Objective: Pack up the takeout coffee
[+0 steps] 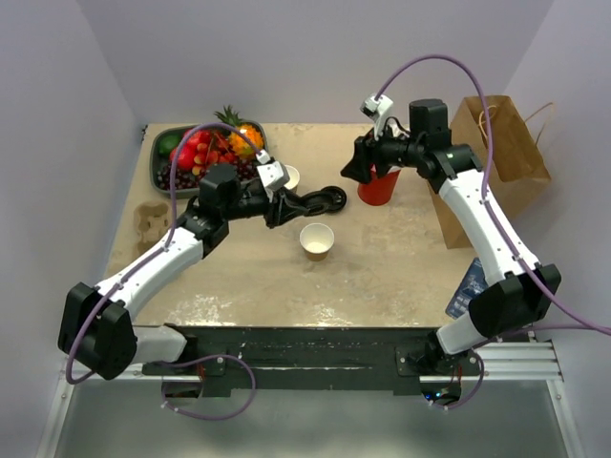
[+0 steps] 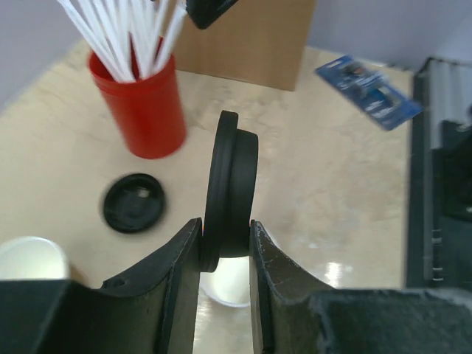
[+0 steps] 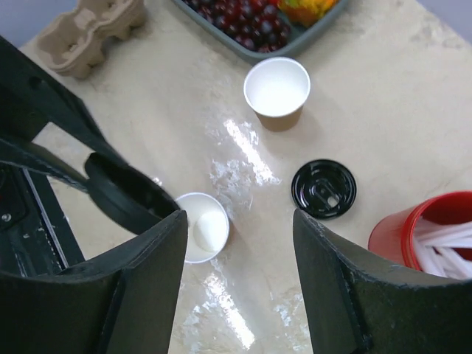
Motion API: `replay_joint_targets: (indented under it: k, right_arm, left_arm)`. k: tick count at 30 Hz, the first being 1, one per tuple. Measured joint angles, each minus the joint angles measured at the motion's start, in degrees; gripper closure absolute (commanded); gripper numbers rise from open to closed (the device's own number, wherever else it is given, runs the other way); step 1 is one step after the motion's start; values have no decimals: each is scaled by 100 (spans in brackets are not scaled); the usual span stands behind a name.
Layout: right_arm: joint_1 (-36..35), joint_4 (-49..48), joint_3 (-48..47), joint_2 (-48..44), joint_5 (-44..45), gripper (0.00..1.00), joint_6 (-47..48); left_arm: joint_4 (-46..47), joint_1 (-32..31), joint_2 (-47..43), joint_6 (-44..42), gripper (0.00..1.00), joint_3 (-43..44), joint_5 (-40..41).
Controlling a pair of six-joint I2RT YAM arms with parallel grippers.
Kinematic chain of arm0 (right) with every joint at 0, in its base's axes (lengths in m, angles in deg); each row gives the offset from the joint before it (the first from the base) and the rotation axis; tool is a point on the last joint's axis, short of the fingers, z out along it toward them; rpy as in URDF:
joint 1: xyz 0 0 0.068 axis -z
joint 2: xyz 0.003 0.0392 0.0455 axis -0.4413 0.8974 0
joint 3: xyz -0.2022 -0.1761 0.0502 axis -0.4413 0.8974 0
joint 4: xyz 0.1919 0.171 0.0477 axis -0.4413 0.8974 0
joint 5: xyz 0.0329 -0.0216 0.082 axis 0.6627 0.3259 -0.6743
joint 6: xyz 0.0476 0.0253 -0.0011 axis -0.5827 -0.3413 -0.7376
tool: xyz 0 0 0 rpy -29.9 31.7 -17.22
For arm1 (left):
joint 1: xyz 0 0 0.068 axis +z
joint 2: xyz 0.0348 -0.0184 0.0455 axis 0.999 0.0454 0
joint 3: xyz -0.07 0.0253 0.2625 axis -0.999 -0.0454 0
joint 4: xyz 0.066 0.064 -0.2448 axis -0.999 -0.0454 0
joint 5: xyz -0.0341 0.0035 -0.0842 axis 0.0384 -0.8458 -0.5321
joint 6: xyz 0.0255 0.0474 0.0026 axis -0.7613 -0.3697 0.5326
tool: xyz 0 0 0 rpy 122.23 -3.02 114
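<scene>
While the coffee cup (image 1: pixel 317 240) sits open in the middle of the bench (image 1: pixel 401 277), my left jaws pinch a black lid (image 2: pixel 230 192) on edge, close by. My right jaws are spread and empty near the red cup (image 1: pixel 379 188) at one o'clock. Putting the lid on and filling the bag (image 1: pixel 496 153) are not done yet.

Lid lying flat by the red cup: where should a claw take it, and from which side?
Probably by opposite edges of its rim, from straight above: the lid lies flat, thin and round on the table, clear of the red cup.

held lid (image 2: pixel 232 184): smooth black plastic | table (image 2: pixel 332 184): glossy | bag (image 2: pixel 251 44): brown paper
</scene>
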Motion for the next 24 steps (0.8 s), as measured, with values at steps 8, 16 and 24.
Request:
replay_joint_targets:
  k: [8,16,24]
  right_arm:
    - [20,-691,1226,-22,48,32,-348]
    - [20,-1156,1832,-44,-245,23,-852]
    - [20,-1106,2072,90,-527,1,-977]
  left_arm:
    - [616,741,758,2465,100,-549,-1436]
    - [894,870,1106,3547,100,-802,-2079]
    - [1438,922,1814,4249,95,-859,-2286]
